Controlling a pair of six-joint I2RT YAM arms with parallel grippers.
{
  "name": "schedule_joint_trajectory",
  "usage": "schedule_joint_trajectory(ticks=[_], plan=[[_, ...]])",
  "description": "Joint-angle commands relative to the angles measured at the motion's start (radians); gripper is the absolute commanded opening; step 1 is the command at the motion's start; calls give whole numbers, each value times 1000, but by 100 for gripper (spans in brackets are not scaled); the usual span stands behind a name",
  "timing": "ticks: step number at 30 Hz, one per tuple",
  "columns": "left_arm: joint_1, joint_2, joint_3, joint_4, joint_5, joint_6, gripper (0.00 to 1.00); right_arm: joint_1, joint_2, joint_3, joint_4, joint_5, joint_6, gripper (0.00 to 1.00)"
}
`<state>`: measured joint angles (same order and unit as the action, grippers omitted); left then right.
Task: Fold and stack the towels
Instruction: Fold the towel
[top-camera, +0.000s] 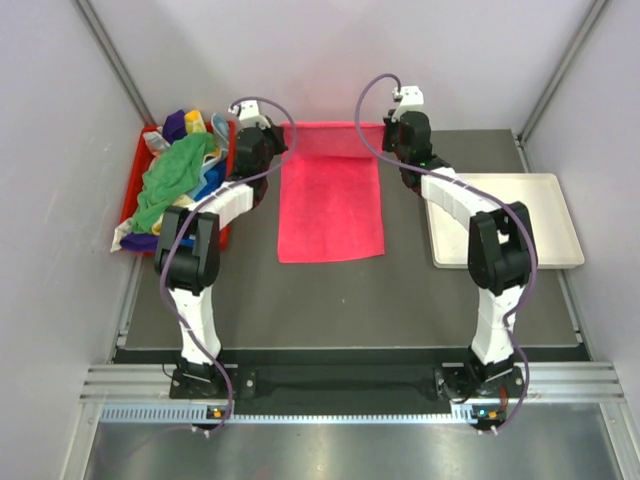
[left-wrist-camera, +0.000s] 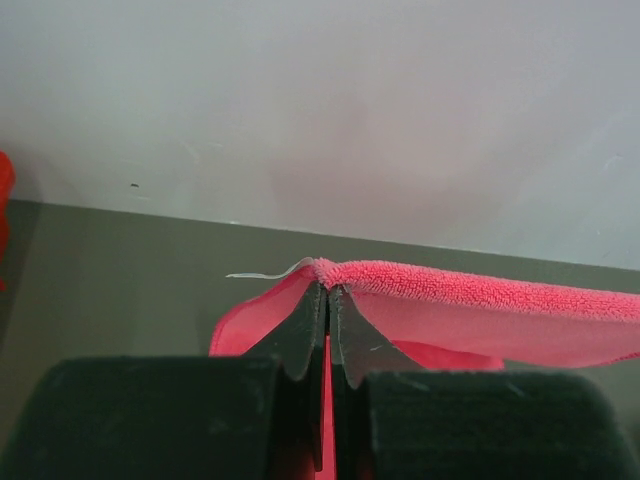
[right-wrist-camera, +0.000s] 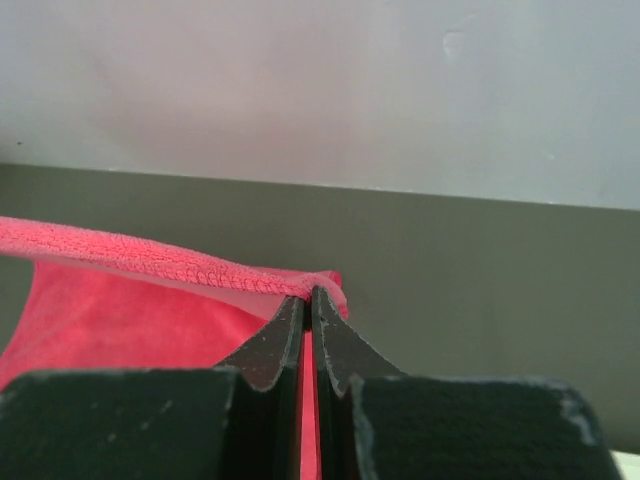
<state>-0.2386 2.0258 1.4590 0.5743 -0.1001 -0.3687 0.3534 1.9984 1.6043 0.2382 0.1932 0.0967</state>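
A bright pink towel lies spread down the middle of the dark table, its far edge lifted. My left gripper is shut on the towel's far left corner, and my right gripper is shut on its far right corner. The raised hem stretches taut between the two grippers. More towels, green, purple, yellow, blue and white, are heaped in the red bin at the left.
A white flat tray sits at the right edge of the table. The back wall stands close behind both grippers. Metal frame posts run along both sides.
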Motion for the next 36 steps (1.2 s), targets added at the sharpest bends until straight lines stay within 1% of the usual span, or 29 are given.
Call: schedule_joint_trajectory(ticks=[1,8,20,29,36], plan=[[28,-79,-40,1,-73,7,0,-10,-104,-32,23,61,14,0],[28,-122,-115,-20,-55,-13,0,2,-165,-135,30,72,26,0],[28,-193,-230,-76,-33,-44,0,25,-227,-253,3,68,46,0],[28,-249,-264,-155,-32,-56,0,30,-286,-334,-8,69,60,0],[27,-286,-282,-235,-66,-64,0,39,-319,-368,-20,65,67,0]])
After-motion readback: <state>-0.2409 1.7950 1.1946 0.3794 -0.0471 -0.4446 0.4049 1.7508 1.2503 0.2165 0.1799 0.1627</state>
